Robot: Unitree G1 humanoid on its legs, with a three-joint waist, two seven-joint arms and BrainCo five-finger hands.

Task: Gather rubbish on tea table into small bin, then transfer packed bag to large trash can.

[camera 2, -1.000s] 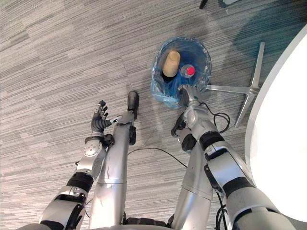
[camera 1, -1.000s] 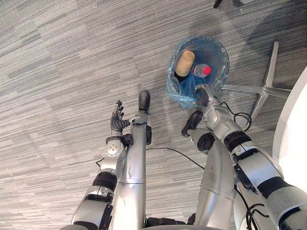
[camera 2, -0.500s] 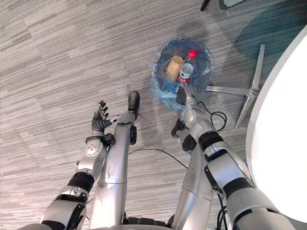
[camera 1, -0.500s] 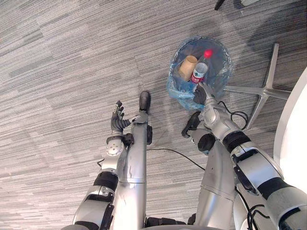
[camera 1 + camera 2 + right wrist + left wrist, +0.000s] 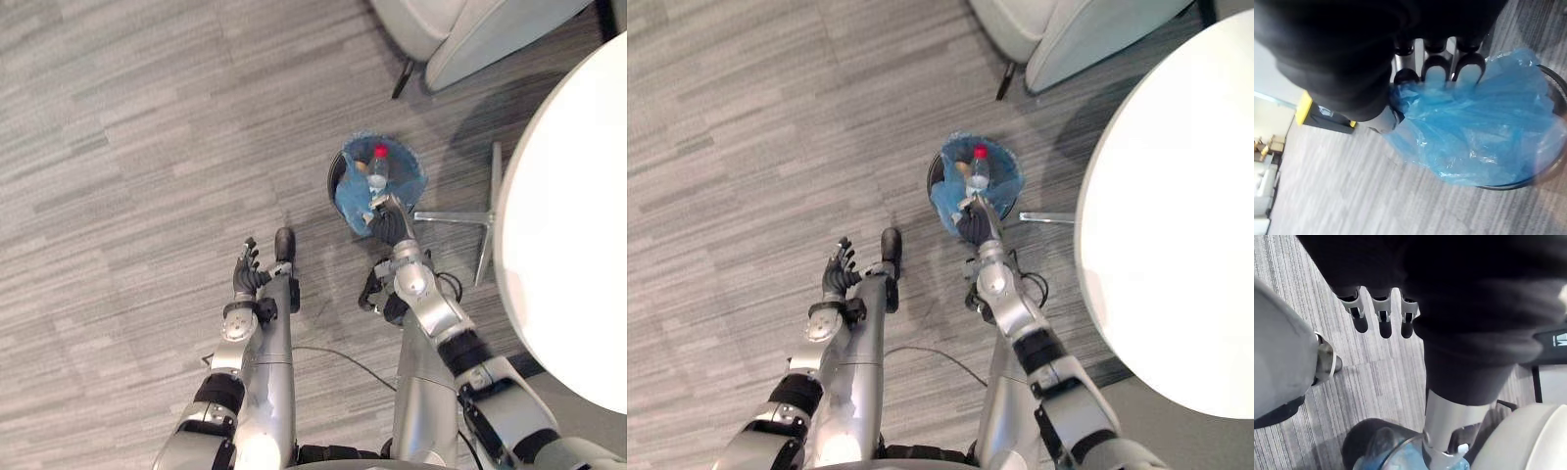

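A small dark bin [image 5: 339, 178] lined with a blue plastic bag [image 5: 1488, 132] stands on the carpet ahead of me. Inside it a clear bottle with a red cap [image 5: 377, 166] leans beside a brown paper cup [image 5: 361, 167]. My right hand [image 5: 385, 223] is at the bin's near edge, its fingers [image 5: 1435, 68] curled into the bag's blue rim. Off to the left, my left hand [image 5: 245, 275] hangs over bare carpet with relaxed fingers [image 5: 1381, 318], holding nothing.
A round white table [image 5: 568, 225] fills the right side, close to the bin. Metal legs of the table's base [image 5: 460, 215] lie on the floor between bin and table. A grey armchair [image 5: 460, 29] stands beyond the bin. Open carpet stretches to the left.
The whole picture has shifted and widened, so the camera has moved. My right hand stays on the bag's rim. The bottle and the cup have shifted inside the bag.
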